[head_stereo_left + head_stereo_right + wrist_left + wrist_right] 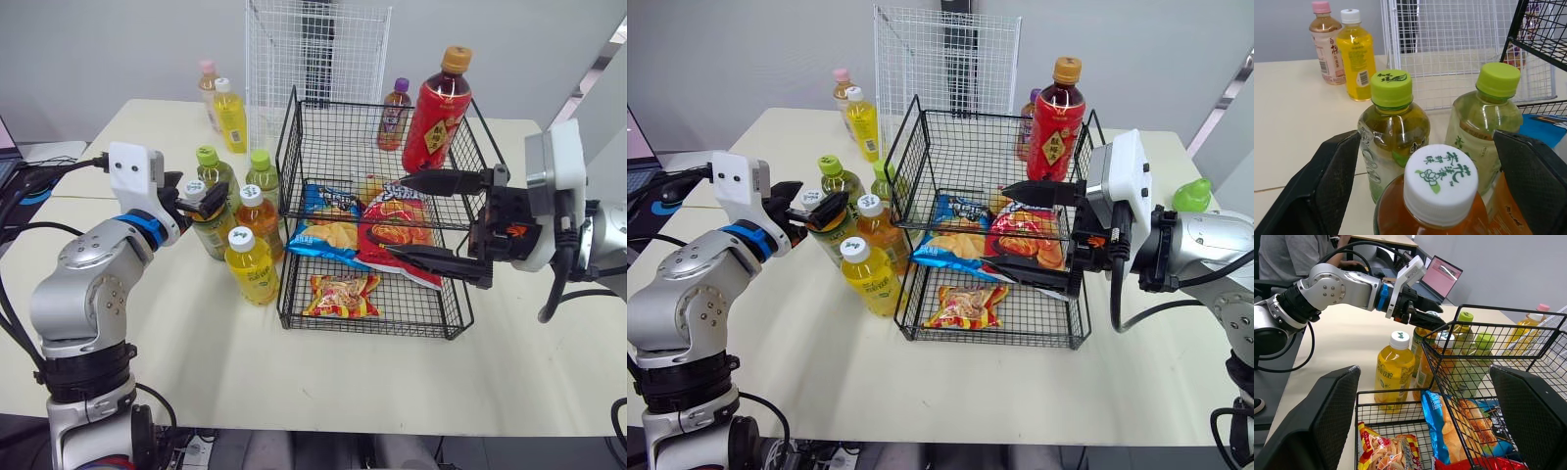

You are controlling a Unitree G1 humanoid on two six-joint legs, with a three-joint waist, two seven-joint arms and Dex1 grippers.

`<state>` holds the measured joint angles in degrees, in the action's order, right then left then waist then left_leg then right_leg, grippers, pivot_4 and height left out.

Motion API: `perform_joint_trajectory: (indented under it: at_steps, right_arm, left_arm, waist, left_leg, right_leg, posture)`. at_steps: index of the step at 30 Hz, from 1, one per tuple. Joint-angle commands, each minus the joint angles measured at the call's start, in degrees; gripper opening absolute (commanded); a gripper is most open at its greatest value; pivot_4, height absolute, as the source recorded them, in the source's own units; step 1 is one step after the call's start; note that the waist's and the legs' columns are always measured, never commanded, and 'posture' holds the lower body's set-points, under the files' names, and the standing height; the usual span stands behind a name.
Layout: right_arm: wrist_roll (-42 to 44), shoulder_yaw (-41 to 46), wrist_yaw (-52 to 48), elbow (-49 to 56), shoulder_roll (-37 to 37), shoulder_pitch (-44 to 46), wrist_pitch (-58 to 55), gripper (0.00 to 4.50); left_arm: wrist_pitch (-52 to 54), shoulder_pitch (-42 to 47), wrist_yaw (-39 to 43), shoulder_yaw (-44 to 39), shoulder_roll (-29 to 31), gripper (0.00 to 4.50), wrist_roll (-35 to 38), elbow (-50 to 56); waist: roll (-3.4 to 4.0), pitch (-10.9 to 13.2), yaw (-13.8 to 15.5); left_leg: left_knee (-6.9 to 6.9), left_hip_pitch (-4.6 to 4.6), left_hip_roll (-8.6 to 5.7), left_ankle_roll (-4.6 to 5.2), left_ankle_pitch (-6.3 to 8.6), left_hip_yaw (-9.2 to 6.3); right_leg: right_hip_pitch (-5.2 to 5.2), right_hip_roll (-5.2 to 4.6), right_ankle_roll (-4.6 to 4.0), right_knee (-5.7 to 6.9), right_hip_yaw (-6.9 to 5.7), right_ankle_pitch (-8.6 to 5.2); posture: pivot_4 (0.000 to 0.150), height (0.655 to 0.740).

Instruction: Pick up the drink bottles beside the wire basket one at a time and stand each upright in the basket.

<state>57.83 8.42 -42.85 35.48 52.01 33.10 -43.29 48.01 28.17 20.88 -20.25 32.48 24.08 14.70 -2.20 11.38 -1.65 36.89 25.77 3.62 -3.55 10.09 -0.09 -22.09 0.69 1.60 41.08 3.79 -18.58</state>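
Observation:
Several drink bottles stand in a cluster left of the black wire basket (pixel 286 294). My left gripper (pixel 199 200) is open, its fingers (pixel 1327 186) on either side of an amber bottle with a white cap (pixel 1440 183). Two green-capped tea bottles (pixel 1393 132) (pixel 1488 117) stand just behind it. A yellow bottle (pixel 251 264) is nearest the front, with another amber one (pixel 254 211) beside it. My right gripper (pixel 395 217) hangs open over the snack bags (pixel 392 230) in the basket. A tall red bottle (pixel 438 113) stands upright at the basket's back right corner.
A white wire grid panel (pixel 318 59) stands behind the basket. A pink-capped bottle (pixel 207 86) and a yellow one (pixel 230 116) stand at the table's far left, a purple-capped one (pixel 395 115) behind the basket. A laptop (pixel 1442 276) and a seated person (pixel 1293 254) are beyond the left arm.

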Motion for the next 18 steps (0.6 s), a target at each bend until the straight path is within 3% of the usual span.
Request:
perform_joint_trajectory:
  at_steps: [1, 9, 15, 18]
  right_arm:
    - [0.66, 2.45, 0.05, 1.06, 0.93, 0.7, 0.11, 4.5]
    - [0.53, 2.55, 0.29, 1.09, 0.81, 0.71, 0.22, 4.5]
    - [0.22, 2.89, 0.6, 1.41, 0.7, 0.35, 0.64, 4.5]
    - [0.38, 3.72, 0.93, 1.36, 0.84, 0.39, 0.56, 4.5]
  left_arm:
    - [-0.73, 0.99, -1.02, 0.19, 0.12, 3.91, 0.0, 1.21]
    - [0.79, 1.11, -1.27, 0.47, 0.18, 1.39, 1.27, 1.03]
    - [1.32, 0.1, 0.24, -1.23, 1.41, 1.35, 3.71, 2.72]
    - [1.34, 0.33, 5.3, -3.19, 5.54, 1.35, 6.67, 3.81]
  waist:
    - [0.0, 0.0, 0.01]
    - [0.0, 0.0, 0.0]
    - [0.0, 0.0, 0.0]
    - [-0.04, 0.03, -0.02]
  left_leg:
    - [0.0, 0.0, 0.0, 0.0, 0.0, 0.0]
    - [0.0, 0.0, 0.0, 0.0, 0.0, 0.01]
    - [0.0, 0.0, -0.01, 0.0, 0.0, 0.01]
    - [-0.01, 0.01, 0.0, 0.0, 0.0, 0.0]
  right_leg:
    - [0.0, 0.0, 0.0, 0.0, 0.0, 0.0]
    - [0.0, 0.0, 0.0, -0.01, 0.0, 0.0]
    - [0.0, 0.0, 0.0, -0.01, 0.01, 0.0]
    - [-0.01, 0.0, 0.0, -0.02, 0.0, 0.0]
  posture:
    - [0.15, 0.736]
    - [0.15, 0.736]
    - [0.15, 0.736]
    - [0.15, 0.736]
